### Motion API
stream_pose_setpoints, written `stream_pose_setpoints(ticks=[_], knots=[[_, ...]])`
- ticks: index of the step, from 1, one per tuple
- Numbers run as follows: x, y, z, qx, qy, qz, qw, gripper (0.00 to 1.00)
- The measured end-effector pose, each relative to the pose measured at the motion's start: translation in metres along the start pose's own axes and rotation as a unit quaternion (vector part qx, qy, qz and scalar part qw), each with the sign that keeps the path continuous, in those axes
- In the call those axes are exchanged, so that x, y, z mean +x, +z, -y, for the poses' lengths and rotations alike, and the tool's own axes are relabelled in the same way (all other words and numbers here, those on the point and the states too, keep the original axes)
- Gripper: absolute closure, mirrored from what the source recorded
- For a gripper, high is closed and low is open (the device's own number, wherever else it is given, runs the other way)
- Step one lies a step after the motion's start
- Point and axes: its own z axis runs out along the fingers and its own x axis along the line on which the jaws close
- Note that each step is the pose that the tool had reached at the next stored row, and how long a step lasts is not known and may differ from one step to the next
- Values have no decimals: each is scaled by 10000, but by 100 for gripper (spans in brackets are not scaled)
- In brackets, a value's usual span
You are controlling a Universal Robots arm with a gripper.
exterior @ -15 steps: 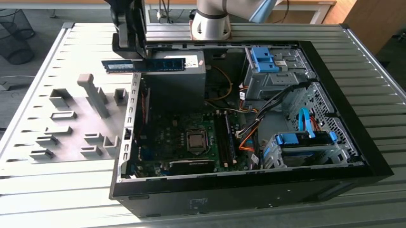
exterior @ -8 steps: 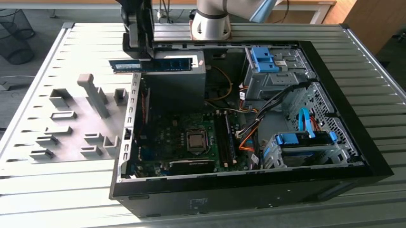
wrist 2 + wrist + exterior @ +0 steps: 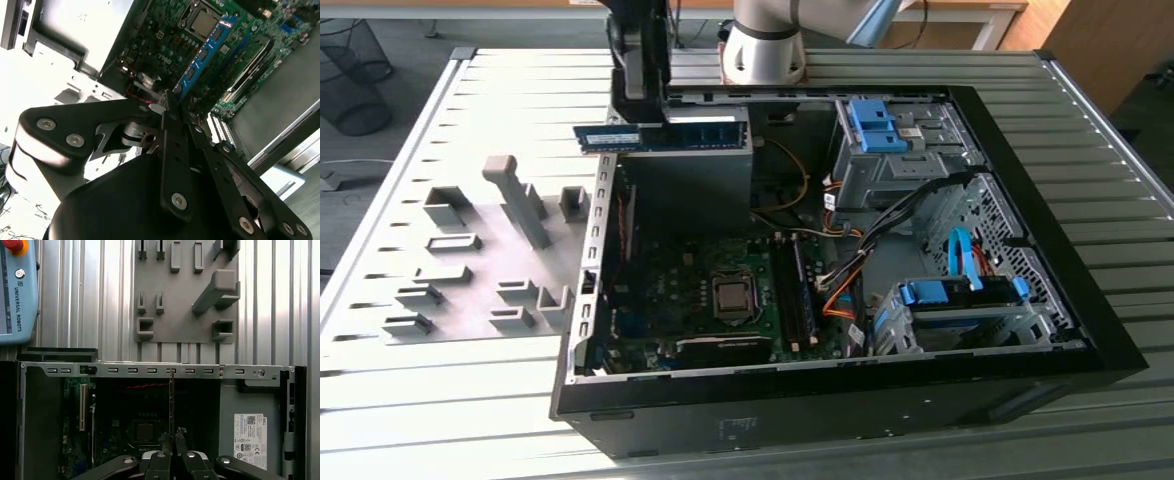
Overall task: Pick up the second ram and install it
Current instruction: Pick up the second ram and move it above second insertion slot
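Your gripper (image 3: pixel 640 115) has its 2 fingers (image 3: pixel 172 150) pressed together on the second ram (image 3: pixel 664 135), pinching it a little toward the exterior view's left of its middle. The stick hangs in the air above the open computer case (image 3: pixel 854 400), about midway between its near and far edges. It stands on its long edge, with its long axis level, running from the exterior view's left to right. In the first wrist view you see it edge-on as a thin line (image 3: pixel 171 395).
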Motion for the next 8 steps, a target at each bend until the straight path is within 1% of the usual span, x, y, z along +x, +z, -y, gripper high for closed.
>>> stream_pose_setpoints(ticks=[8], knots=[[-1, -4, 249, 0, -1, 1, 10000, 86]])
